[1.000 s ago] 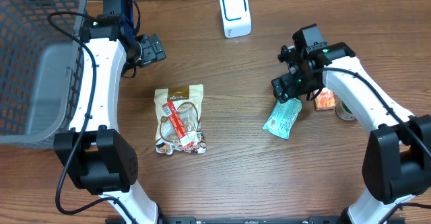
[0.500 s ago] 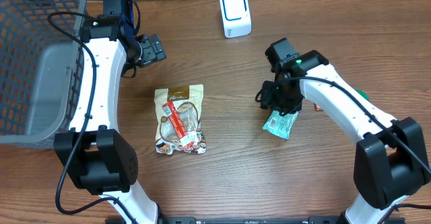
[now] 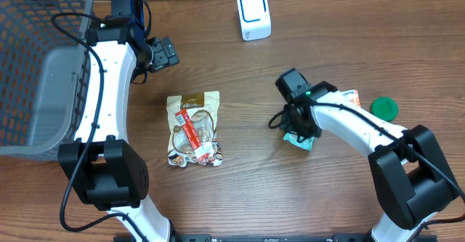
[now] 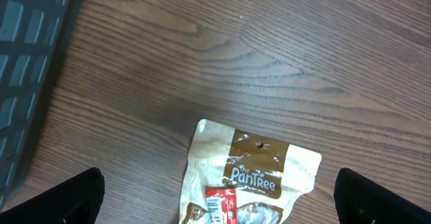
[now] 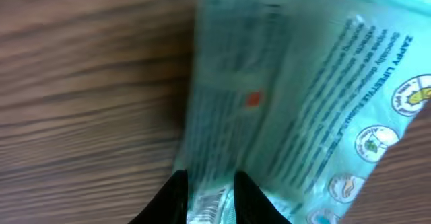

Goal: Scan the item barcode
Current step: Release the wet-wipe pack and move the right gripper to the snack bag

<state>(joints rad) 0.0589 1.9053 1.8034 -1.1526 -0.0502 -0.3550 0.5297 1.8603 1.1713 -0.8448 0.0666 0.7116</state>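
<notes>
Tabletop: brown wood grain, matte, seen from overhead.
Basket: grey plastic lattice, far left.
Left gripper: jaws spread wide, holding nothing, above the table near the basket.
Snack pouch: flat, tan and brown, glossy, lying below the left gripper and apart from it.
Scanner: small white box with rounded corners, at the far edge.
Right gripper: down on the packet, right of centre.
Teal packet: crinkly printed film lying on the wood; its edge sits between the dark fingers, which seem pinched on it, though the wrist view is blurred.
Orange packet: partly behind the right arm.
Green lid: round, far right.
</notes>
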